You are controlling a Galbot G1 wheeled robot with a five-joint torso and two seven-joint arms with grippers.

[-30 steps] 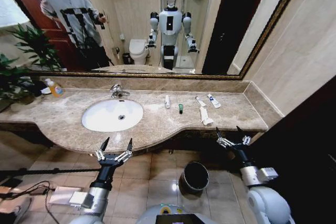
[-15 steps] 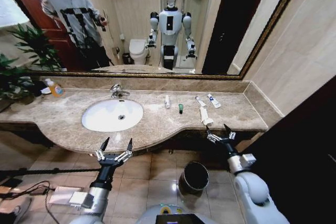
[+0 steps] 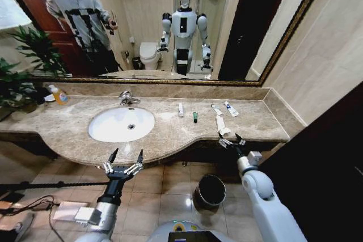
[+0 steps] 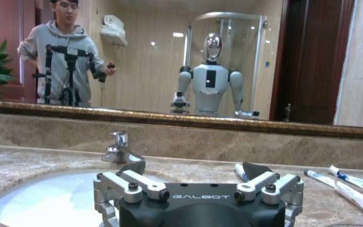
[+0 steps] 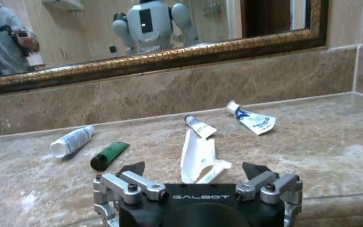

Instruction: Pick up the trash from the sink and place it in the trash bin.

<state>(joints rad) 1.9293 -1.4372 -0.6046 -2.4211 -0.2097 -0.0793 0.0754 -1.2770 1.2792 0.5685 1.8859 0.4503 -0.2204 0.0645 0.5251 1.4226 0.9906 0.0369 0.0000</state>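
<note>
My right gripper [image 3: 229, 139] is up at the front edge of the marble counter [image 3: 62, 123], right of centre in the head view, fingers spread wide with nothing between them. Just past the fingertips lies the trash, five small pieces in a loose row on the stone, none of them in the basin. Nearest me is a flat white packet [image 5: 198, 155], long and creased, its end folded open. Behind it sits a small white tube with blue print [image 5: 200, 126], and further right a crumpled white-and-blue tube [image 5: 251, 119]. Left of the packet lies the dark green piece [image 5: 109, 155], short and stubby with its dark end toward me, and beside that a white tube with blue lettering [image 5: 72, 140].

My left gripper [image 3: 123, 164] hangs low in the lower left of the head view, in front of the counter edge, fingers also apart and empty. The white oval sink [image 3: 121, 124] lies left of centre, chrome faucet [image 3: 127, 98] behind it. An orange-yellow soap bottle [image 3: 59, 95] stands at the far left by a green plant [image 3: 25, 63]. The black trash bin [image 3: 210, 190] sits on the tiled floor [image 3: 161, 196] at the bottom centre, below the counter. A gold-framed mirror [image 3: 170, 21] covers the wall.
</note>
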